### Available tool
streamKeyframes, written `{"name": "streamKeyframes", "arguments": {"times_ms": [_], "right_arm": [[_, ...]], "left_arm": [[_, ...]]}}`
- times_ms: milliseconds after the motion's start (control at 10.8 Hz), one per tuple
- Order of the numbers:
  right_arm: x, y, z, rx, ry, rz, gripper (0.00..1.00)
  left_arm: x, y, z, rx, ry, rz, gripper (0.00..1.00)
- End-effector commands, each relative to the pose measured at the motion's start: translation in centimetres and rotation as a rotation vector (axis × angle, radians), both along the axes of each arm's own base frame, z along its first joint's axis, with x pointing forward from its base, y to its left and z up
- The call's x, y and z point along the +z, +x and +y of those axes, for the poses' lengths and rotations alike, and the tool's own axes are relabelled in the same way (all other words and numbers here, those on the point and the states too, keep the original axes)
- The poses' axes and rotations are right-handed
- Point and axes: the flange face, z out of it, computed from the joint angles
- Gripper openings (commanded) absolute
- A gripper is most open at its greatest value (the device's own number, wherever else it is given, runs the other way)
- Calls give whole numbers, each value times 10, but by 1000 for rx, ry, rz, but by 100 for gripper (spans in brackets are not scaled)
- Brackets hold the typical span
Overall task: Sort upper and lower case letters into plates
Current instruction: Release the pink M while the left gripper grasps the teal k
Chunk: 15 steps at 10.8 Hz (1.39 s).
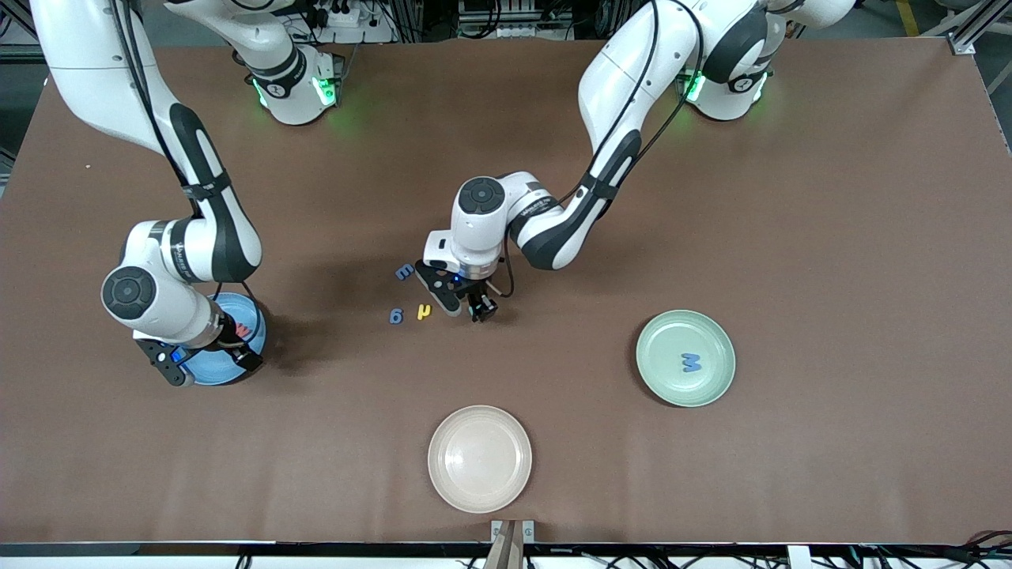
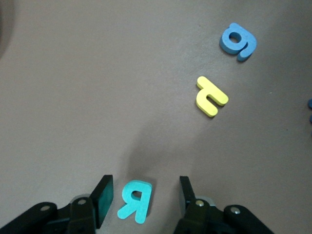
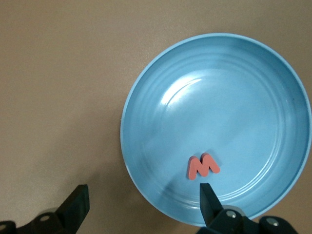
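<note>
My left gripper (image 1: 482, 310) is low over the table's middle. In the left wrist view it (image 2: 145, 187) is open, with a teal letter R (image 2: 135, 201) flat on the table between its fingers, touching neither. A yellow letter (image 1: 424, 311) (image 2: 210, 96), a blue letter (image 1: 396, 316) (image 2: 238, 41) and a blue E (image 1: 405, 272) lie beside it. My right gripper (image 1: 237, 356) (image 3: 143, 195) is open and empty over the rim of the blue plate (image 1: 213, 367) (image 3: 219, 97), which holds a red M (image 3: 203, 166). The pale green plate (image 1: 672, 340) holds a blue M (image 1: 692, 363).
A cream-beige plate (image 1: 480, 458) with nothing in it sits near the front edge, nearer to the front camera than the loose letters. The brown table cover spreads wide around the plates.
</note>
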Motion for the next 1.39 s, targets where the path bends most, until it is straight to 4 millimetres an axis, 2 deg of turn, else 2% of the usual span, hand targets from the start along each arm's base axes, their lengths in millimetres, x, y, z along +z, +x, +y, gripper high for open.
{"name": "streamKeyframes", "arguments": {"times_ms": [0,1299], "right_arm": [[1,4,1,9,8,5,100],[0,4,4,14,8,6,100]], "left_arm": [[-1,0,-3,-10,2,-15,63],[-13,-7,5,-26,43,3,63]]}}
